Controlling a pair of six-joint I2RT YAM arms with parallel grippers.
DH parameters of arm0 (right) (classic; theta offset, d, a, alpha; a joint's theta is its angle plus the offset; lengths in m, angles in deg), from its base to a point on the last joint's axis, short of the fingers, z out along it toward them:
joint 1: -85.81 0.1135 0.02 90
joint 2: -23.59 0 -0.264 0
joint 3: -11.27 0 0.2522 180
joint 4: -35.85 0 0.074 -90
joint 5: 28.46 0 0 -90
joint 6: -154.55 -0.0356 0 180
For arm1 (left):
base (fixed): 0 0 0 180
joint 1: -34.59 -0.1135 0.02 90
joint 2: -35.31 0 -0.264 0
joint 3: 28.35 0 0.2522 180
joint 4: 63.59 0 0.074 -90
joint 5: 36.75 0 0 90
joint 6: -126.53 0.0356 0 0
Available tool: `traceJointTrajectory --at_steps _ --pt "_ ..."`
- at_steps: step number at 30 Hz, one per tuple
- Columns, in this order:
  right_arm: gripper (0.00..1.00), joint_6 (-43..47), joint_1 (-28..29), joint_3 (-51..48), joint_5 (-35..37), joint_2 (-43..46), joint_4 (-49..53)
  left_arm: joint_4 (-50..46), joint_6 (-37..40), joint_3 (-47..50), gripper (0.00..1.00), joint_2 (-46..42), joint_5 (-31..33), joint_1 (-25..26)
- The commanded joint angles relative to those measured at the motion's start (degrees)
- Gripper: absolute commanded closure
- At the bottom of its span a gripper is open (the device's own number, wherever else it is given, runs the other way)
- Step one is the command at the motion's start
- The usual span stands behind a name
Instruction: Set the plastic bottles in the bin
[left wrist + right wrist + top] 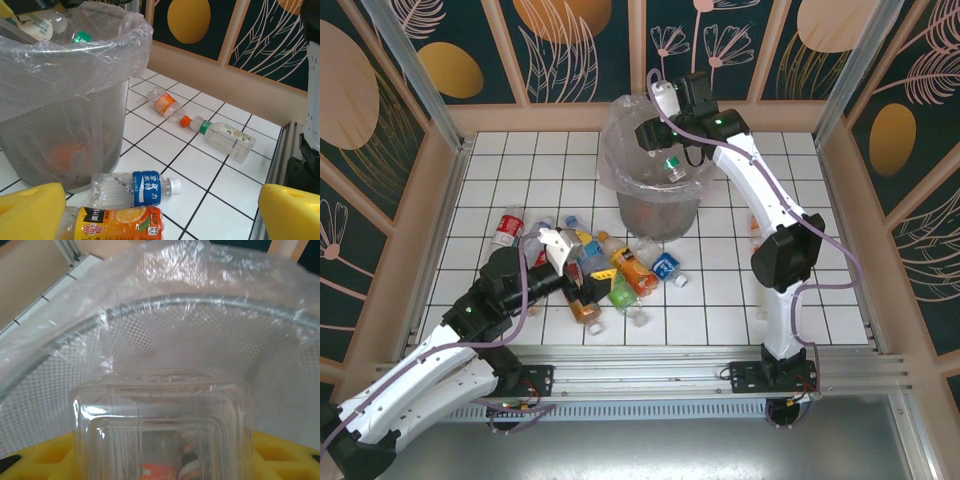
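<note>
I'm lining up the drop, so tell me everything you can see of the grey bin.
The bin is a round grey wire-mesh wastebasket, standing upright on the tiled table. A crinkled clear bag lines it and folds over the rim. Something orange shows through the mesh low inside. The right gripper is releasing a bottle above its mouth.

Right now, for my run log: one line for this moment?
right gripper: releasing bottle, over bin | left gripper: open, at bottle pile

Bright, even overhead light fills all three views, leaving only a soft shadow around the bin [660,215] on white tiles [720,295]. Glare streaks the bag [165,270]; the bottle [160,430] at lower centre looks soft.
</note>
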Motion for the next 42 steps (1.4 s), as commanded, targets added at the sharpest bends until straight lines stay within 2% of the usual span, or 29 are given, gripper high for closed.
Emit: traceJointTrajectory --at_steps 1,18,42 --pt "0.43 1.30 0.75 1.72 1.15 -1.90 4.52 -0.53 0.81 -1.89 0.01 0.21 -1.34 0.14" --pt "0.41 1.65 1.41 3.58 3.74 -9.20 9.97 -0.80 0.75 -1.98 0.01 0.91 -1.87 0.09" --pt "0.31 0.82 2.64 5.69 0.69 -10.37 10.30 -0.97 0.79 -2.06 0.01 1.37 -2.49 0.15"
